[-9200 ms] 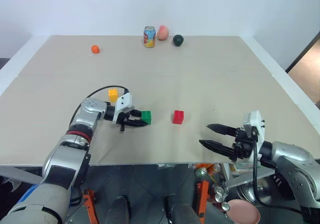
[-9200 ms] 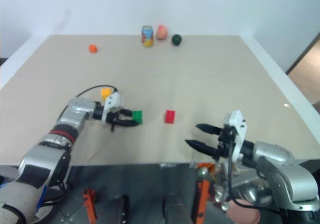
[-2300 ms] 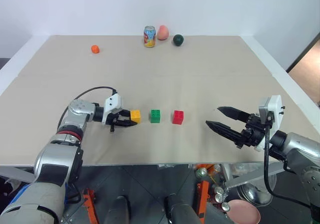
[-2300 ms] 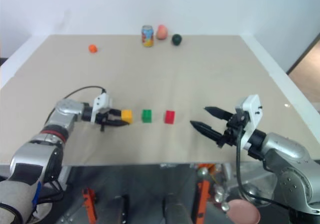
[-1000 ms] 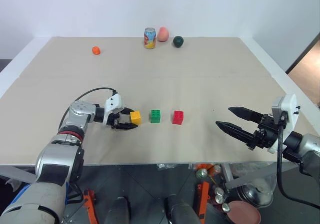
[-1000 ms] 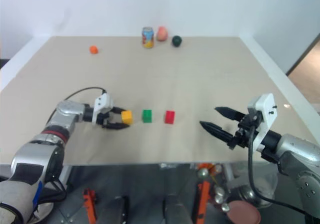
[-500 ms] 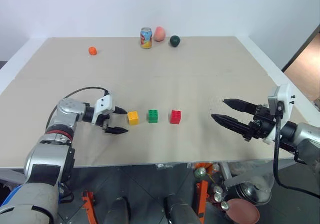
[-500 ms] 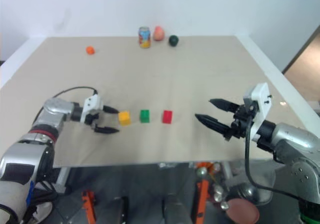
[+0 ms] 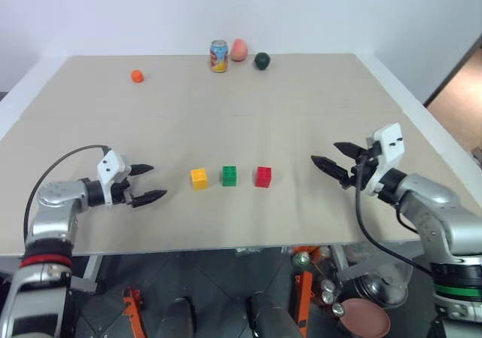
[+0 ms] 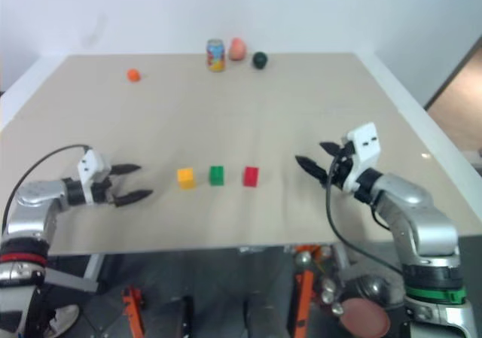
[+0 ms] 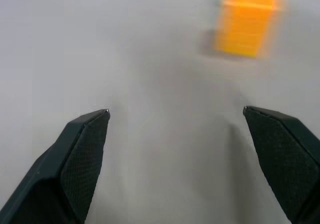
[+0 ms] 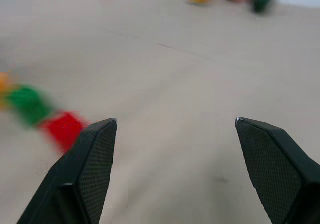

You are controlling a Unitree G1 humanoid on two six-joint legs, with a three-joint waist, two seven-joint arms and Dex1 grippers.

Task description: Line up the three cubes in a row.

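Yellow, green and red, the three cubes sit on the tan table [image 9: 301, 97] in a short straight line, and the green cube [image 9: 229, 175] serves as the landmark: in the left eye view the yellow cube [image 9: 199, 178] lies just beside it toward the robot's left, the red cube [image 9: 263, 176] just beside it toward the robot's right, with small, fairly even gaps and no cube touching another. The row's long axis runs side to side across the table. The left gripper [image 9: 145, 184] hovers well apart from the green cube, out past the yellow one, its fingers spread and holding nothing; the right gripper [image 9: 329, 158] hovers out past the red one, also spread and empty. The left gripper points in along the row toward its near end, the right one inward and toward the back, past the red cube, and the two look about equally far from the green cube. In the right eye view the same line reads cleanly, the far can, pink object, dark ball and orange fruit staying well behind the green cube. In the left wrist view the yellow cube lies ahead between the parted fingertips, off toward one side. In the right wrist view the red cube lies nearest, then green. The row looks done, I judge.
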